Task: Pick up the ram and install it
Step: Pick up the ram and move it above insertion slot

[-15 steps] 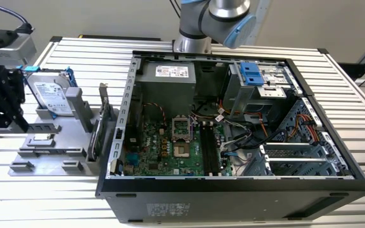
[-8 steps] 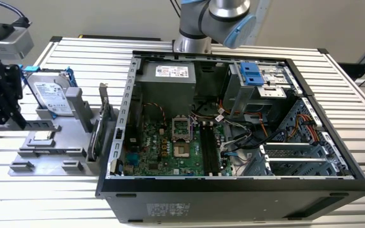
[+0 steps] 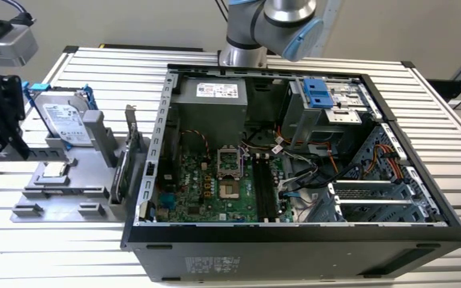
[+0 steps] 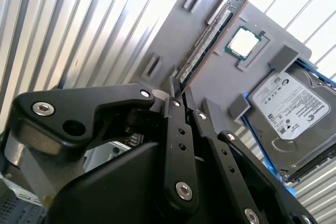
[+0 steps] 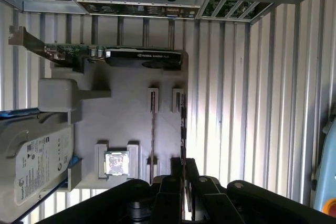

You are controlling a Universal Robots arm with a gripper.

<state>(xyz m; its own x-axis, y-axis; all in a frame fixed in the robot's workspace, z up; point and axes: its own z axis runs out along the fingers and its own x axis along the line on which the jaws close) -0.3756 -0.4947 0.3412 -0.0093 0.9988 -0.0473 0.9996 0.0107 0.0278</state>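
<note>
On the tray (image 4: 173, 30), the ram (image 4: 207, 40) stands beside the processor (image 4: 244, 42) — hard drive (image 4: 289, 111) beyond.

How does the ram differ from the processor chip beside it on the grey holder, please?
The ram is a long, narrow stick; the processor chip is small and square. The ram stands on edge, while the processor chip lies flat in a recess. The ram looks dark; the processor chip has a pale metal top. Both sit on the grey holder.
</note>
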